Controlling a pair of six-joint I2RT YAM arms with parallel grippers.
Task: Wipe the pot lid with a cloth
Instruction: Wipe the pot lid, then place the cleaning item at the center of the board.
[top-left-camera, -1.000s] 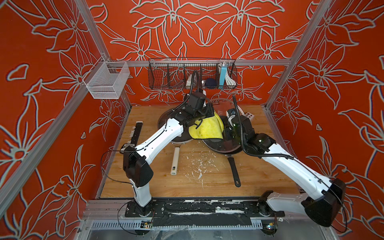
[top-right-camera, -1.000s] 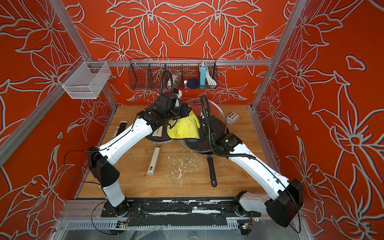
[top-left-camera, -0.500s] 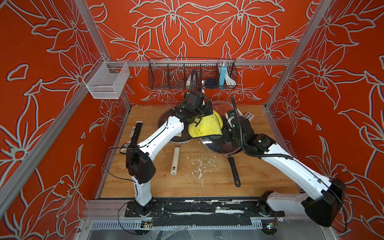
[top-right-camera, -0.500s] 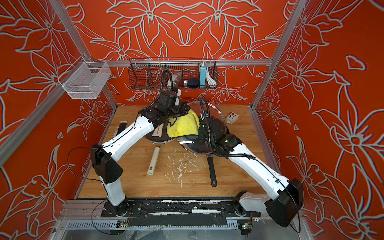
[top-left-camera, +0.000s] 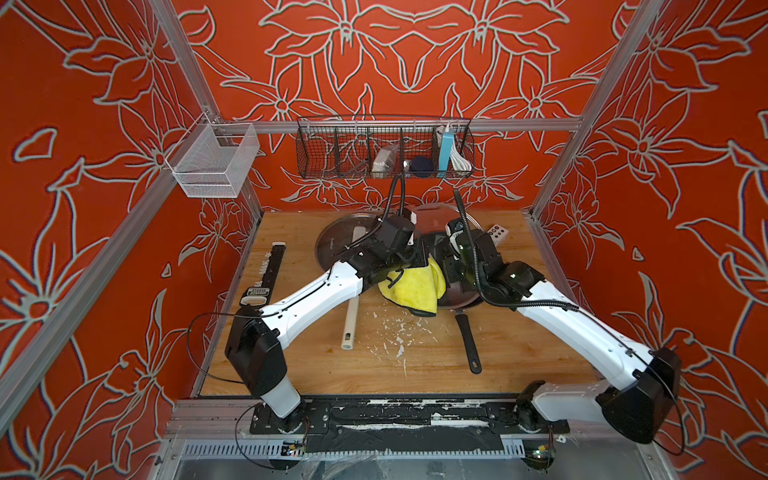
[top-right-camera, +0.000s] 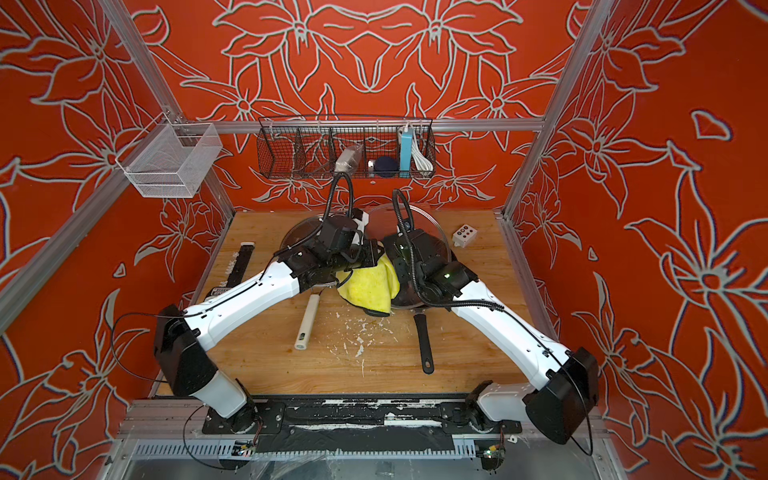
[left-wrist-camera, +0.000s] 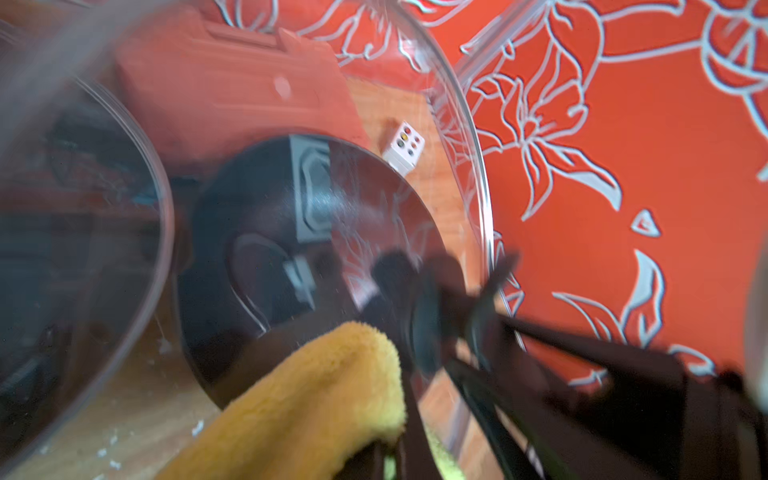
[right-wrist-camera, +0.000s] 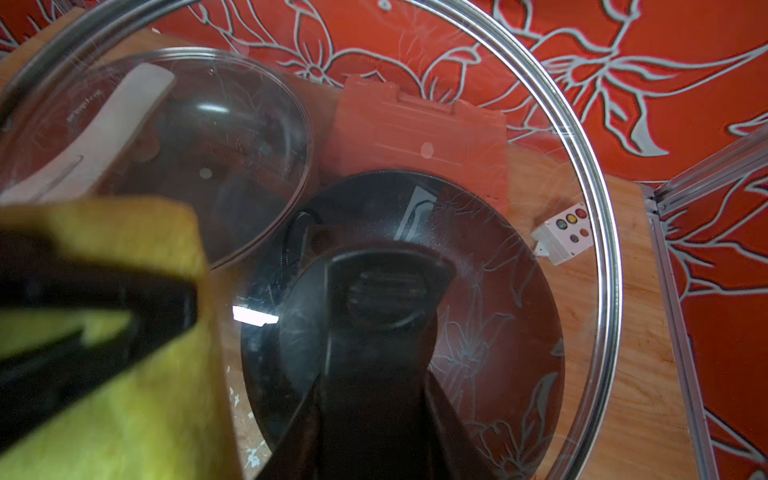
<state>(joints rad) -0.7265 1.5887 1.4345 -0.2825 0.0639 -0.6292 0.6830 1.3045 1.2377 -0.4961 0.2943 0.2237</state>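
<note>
**Jaws engaged on both sides: lid raised, cloth at the glass**

Jaws of the right gripper (right-wrist-camera: 386, 291) stand part-way apart and clamp the black knob of the pot lid (right-wrist-camera: 590, 174). Jaws of the left gripper (right-wrist-camera: 124, 320) are pressed together, pinching a fold of the cloth (top-left-camera: 411, 289).

1. Table (top-left-camera: 519, 332): wooden top, scattered with white flecks near its middle.
2. Pot lid: large, glass with a steel rim, held tilted off the table and above the black frying pan (top-right-camera: 422, 340).
3. Second lid (top-left-camera: 336, 241): lies flat beside the left arm; not part of the work in hand.
4. Cloth: yellow, bunched and hanging from the left gripper. It sits between the two wrists, at the edge of the raised lid nearest the left arm. The wrist views are blurred, so firm contact with the glass cannot be confirmed.
5. Button box (top-left-camera: 497, 233): small, white, near the table's far corner, well clear.

Assessment: the wiping step is in hand, with the lid presented and the cloth brought up to it.

The next move calls for a sweep of the cloth across the glass under light pressure. The right grip must hold firm, as the lid could swing about its knob.
</note>
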